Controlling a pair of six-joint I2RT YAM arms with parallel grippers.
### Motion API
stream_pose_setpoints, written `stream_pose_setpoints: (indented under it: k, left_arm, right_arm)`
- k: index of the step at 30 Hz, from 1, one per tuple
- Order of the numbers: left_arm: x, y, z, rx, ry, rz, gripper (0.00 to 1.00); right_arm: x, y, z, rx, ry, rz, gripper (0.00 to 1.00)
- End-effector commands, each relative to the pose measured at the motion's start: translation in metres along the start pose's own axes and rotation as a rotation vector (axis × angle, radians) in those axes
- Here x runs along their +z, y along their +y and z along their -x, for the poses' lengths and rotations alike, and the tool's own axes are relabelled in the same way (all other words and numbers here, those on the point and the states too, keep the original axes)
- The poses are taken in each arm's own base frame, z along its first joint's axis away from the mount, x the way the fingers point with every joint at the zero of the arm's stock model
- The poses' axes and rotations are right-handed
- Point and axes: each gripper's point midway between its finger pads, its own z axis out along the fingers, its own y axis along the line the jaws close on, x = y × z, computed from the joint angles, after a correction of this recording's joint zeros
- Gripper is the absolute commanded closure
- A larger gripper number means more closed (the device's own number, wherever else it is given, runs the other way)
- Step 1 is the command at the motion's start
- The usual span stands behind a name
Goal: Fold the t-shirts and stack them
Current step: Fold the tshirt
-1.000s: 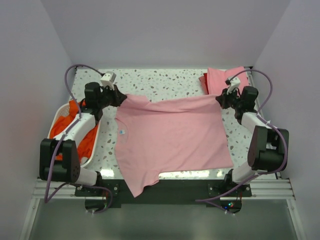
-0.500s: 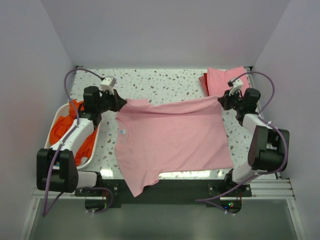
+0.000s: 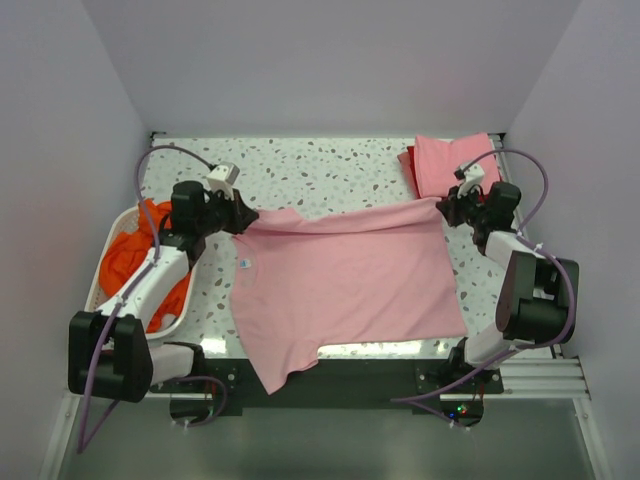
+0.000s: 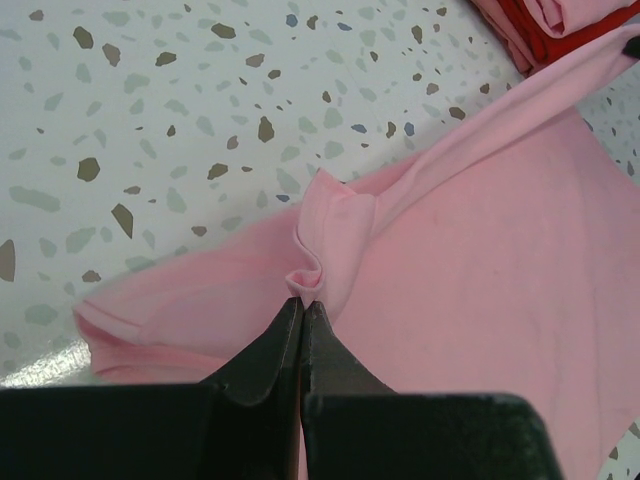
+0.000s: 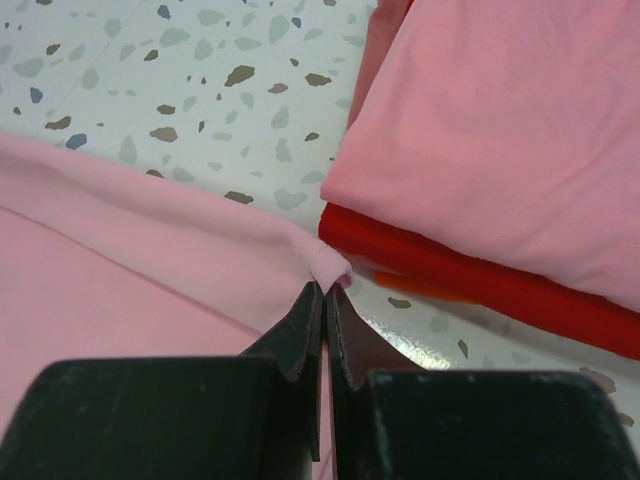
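Observation:
A light pink t-shirt (image 3: pixel 340 280) lies spread across the table, its near sleeve hanging over the front edge. A small white neck label (image 3: pixel 244 264) shows at its left. My left gripper (image 3: pixel 243 212) is shut on the shirt's far left corner (image 4: pixel 320 250). My right gripper (image 3: pixel 444 203) is shut on the far right corner (image 5: pixel 325 265). The far edge is stretched between them and lifted slightly. A folded pink shirt (image 3: pixel 452 162) lies on a folded red one (image 5: pixel 480 275) at the back right, with an orange edge beneath. Orange shirts (image 3: pixel 130 260) fill the basket.
A white slotted laundry basket (image 3: pixel 182 300) stands at the left edge of the speckled table (image 3: pixel 330 170). The folded stack sits close beside my right gripper. Grey walls close in the sides and back.
The left gripper has drawn the shirt's far edge toward the near side. The left gripper moved nearer, and the far left sleeve now lies folded over.

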Motion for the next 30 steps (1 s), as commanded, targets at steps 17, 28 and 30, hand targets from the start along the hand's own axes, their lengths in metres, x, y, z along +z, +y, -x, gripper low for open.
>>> stream_pose_setpoints:
  k: [17,28,30]
  left_arm:
    - [-0.006,-0.014,-0.021,0.019,0.068,-0.011,1.00]
    - [-0.011,-0.027,-0.038,0.028,0.124,-0.047,1.00]
    - [-0.011,-0.029,-0.039,0.033,0.129,-0.053,1.00]
  right_arm:
    - [-0.012,-0.002,0.005,-0.176,0.029,0.018,1.00]
    - [-0.067,-0.007,-0.024,-0.267,0.170,0.032,0.55]
    - [-0.068,-0.002,-0.017,-0.266,0.166,0.068,0.55]
